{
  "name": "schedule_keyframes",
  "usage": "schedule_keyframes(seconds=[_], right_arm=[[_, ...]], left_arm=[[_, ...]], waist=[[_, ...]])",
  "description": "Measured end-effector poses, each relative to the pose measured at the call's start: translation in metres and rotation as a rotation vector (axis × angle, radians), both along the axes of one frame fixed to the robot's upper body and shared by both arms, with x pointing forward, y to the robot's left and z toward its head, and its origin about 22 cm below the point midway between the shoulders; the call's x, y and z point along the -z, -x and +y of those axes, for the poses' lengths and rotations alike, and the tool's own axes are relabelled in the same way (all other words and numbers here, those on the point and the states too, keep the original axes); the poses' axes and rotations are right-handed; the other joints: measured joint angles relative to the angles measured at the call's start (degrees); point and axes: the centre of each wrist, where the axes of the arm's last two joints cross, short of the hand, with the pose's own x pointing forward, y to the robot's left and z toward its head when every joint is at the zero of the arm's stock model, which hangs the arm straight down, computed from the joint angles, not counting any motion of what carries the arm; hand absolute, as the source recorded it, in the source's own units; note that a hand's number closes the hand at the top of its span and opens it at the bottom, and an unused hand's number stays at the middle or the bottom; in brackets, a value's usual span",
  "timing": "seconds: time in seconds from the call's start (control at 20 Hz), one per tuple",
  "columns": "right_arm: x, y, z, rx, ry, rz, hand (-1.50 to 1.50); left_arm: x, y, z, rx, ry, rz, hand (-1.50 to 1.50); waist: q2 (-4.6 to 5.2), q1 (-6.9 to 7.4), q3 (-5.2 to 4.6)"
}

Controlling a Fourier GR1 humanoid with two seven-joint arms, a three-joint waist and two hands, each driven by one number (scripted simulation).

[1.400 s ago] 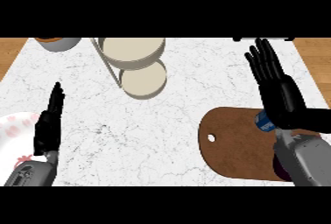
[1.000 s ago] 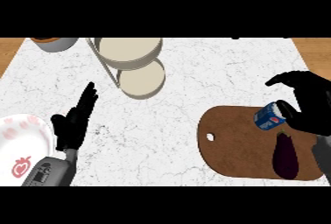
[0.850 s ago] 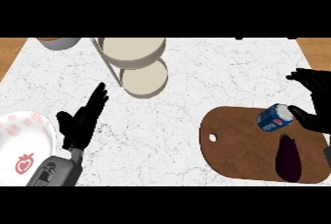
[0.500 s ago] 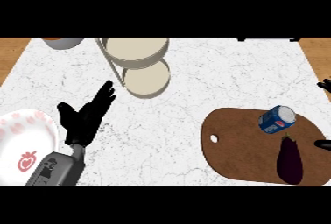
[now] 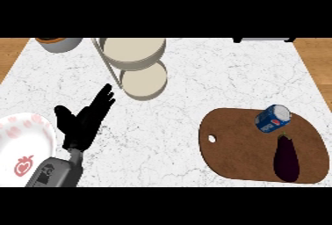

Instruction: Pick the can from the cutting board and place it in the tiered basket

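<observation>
Well apart, can (image 5: 273,118) and left hand (image 5: 83,121).

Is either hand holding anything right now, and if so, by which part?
Nothing is held. The left hand is open over the bare counter, and the right hand is out of view. The can lies untouched on the cutting board.

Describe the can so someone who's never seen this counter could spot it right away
Find the brown wooden cutting board at the right of the white marble counter. Two things lie on it: near its far edge the can, and nearer the robot a dark purple eggplant. The can is the short blue one on its side, with a silver end and a red-and-white logo.
</observation>
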Motion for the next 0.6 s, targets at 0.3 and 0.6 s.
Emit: schedule_keyframes(seconds=[0.3, 0.6], right_arm=[[-0.017, 0.017, 0.029, 0.032, 0.177, 0.04, -1.5], [-0.018, 0.033, 0.08, 0.053, 0.234, 0.108, -1.5]], left_arm=[[-0.007, 0.005, 0.006, -0.014, -0.008, 0.009, 0.0], [-0.008, 0.008, 0.006, 0.002, -0.003, 0.008, 0.0]], waist=[[-0.18, -0.36, -0.09], [-0.07, -0.07, -0.09]])
